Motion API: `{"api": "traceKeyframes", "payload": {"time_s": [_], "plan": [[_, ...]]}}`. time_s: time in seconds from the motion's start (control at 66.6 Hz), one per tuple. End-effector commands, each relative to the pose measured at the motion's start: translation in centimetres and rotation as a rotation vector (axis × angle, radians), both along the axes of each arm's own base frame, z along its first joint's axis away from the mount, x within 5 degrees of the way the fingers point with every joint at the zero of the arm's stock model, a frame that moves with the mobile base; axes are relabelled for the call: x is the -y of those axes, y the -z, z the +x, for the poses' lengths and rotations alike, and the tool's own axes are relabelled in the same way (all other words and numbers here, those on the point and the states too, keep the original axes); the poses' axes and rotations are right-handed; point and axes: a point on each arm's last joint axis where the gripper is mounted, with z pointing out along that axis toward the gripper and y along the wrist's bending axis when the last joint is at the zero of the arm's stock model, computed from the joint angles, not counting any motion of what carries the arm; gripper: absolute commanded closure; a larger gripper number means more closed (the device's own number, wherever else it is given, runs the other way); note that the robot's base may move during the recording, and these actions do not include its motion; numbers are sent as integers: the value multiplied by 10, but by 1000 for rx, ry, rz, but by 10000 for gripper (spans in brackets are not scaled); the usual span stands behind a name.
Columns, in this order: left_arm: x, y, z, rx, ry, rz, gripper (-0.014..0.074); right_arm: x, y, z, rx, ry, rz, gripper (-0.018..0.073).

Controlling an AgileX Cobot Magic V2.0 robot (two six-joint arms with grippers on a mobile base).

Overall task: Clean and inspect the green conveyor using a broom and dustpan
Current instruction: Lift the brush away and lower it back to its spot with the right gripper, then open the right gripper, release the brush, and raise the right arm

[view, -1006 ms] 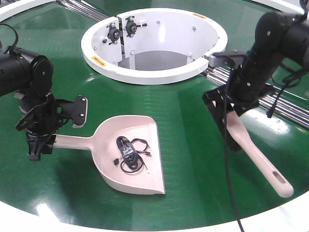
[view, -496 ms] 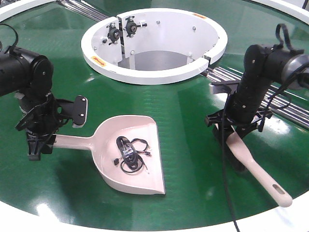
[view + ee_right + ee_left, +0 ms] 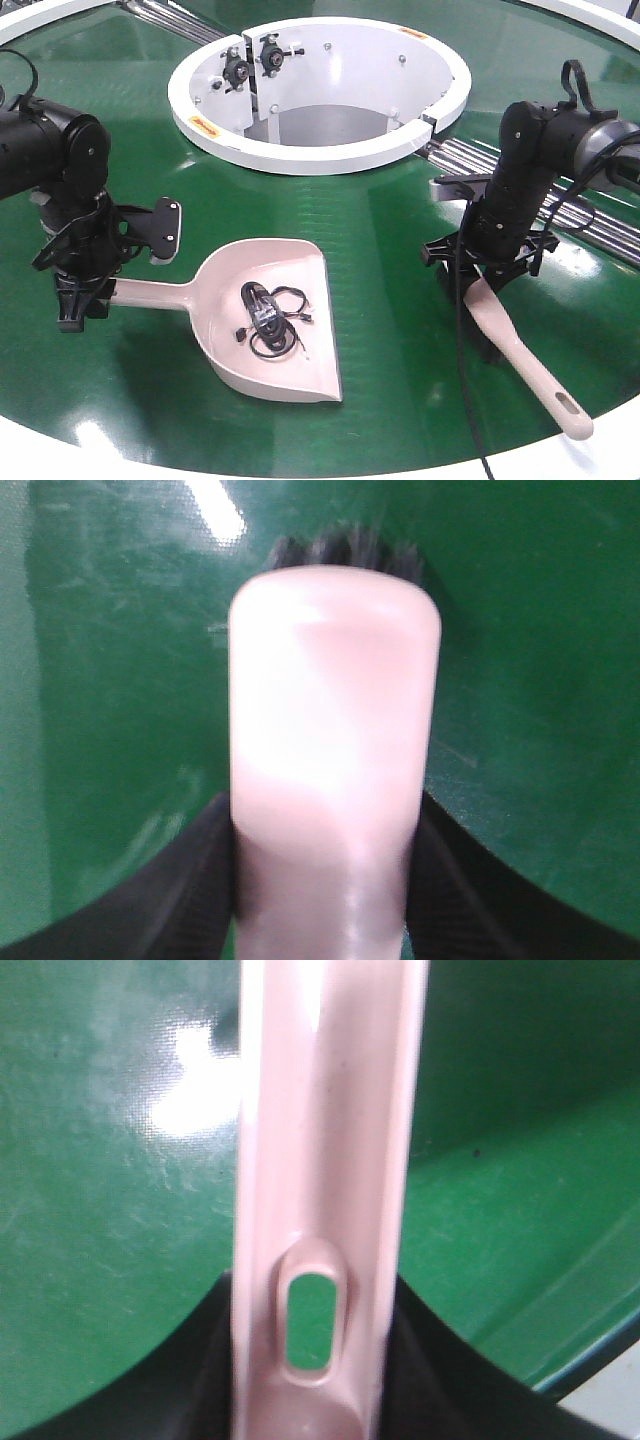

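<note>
1 broom [image 3: 520,355], 1 dustpan [image 3: 255,265], 1 conveyor [image 3: 380,250]

Pale pink dustpan [image 3: 225,282] and broom [image 3: 520,355], glossy dark-green conveyor [image 3: 385,250].

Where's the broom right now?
In the front view, the broom is at the right side of the green conveyor, gripped near its brush end by the right gripper, to the right of the dustpan.
</note>
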Motion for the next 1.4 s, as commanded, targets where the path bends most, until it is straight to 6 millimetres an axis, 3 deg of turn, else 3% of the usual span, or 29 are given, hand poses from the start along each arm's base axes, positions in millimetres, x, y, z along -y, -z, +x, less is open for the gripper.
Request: {"api": "traceKeyframes", "payload": {"time_s": [0.0,0.285,0.571,0.736,0.901,1.006,1.111,1.262,1.382], "plan": [[2,-25,-5,44,-10,-12,603,3,-22,-6,-6,7,-5,558],[2,-25,-5,44,-10,-12,603,3,-22,-6,-2,10,-5,452],[2,-25,-5,44,-10,-12,603,3,-34,-4,69,9,1,92],[2,-25,-5,44,-10,-12,603,3,-60,-2,231,18,24,-66],[2,-25,-5,44,-10,-12,603,3,-109,-9,500,15,66,-90],[2,-25,-5,44,-10,-12,603,7,-140,-30,709,14,86,-73],[2,-25,-5,44,-10,-12,603,13,-157,-57,900,-9,82,-41],[2,-25,-5,44,-10,-12,603,25,-163,-115,1154,-4,74,38],[2,-25,-5,44,-10,-12,603,33,-152,-163,1307,19,87,134]]}}
